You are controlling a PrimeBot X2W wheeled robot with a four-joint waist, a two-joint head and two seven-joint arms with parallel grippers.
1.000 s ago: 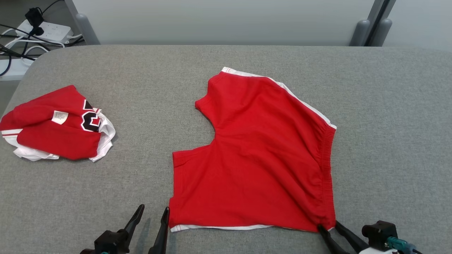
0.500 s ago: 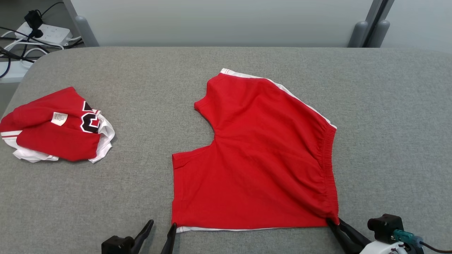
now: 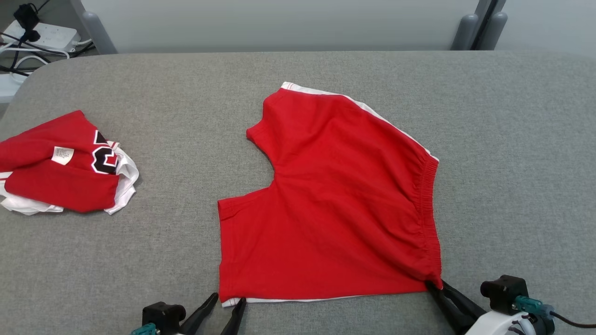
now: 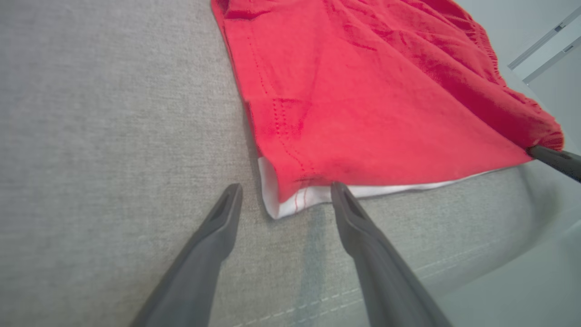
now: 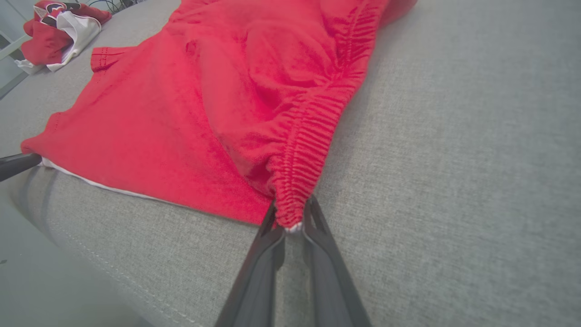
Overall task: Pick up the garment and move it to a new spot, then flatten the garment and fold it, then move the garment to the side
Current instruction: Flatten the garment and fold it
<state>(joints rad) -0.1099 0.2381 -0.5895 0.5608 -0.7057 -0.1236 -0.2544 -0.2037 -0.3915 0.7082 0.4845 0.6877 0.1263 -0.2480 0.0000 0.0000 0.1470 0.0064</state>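
The garment [image 3: 335, 200], red shorts with white trim, lies spread on the grey table [image 3: 139, 256]. My right gripper [image 3: 435, 284] is shut on the near end of its gathered waistband; in the right wrist view the fingers pinch that red bunch [image 5: 290, 218]. My left gripper [image 3: 228, 302] stands open at the near-left hem corner. In the left wrist view its gripper [image 4: 286, 193] straddles the white hem corner [image 4: 277, 206], one tip on each side, with the cloth [image 4: 363, 91] lying beyond. Whether the fingers touch it I cannot tell.
A second crumpled red-and-white garment [image 3: 60, 177] lies at the table's left side, also seen as a heap [image 5: 59, 27] in the right wrist view. A power strip with cables [image 3: 42, 35] sits behind the back-left corner. The table's front edge runs just under both grippers.
My right gripper has closed on the waistband corner. The left gripper has shifted right to the hem corner. The camera has moved a little.
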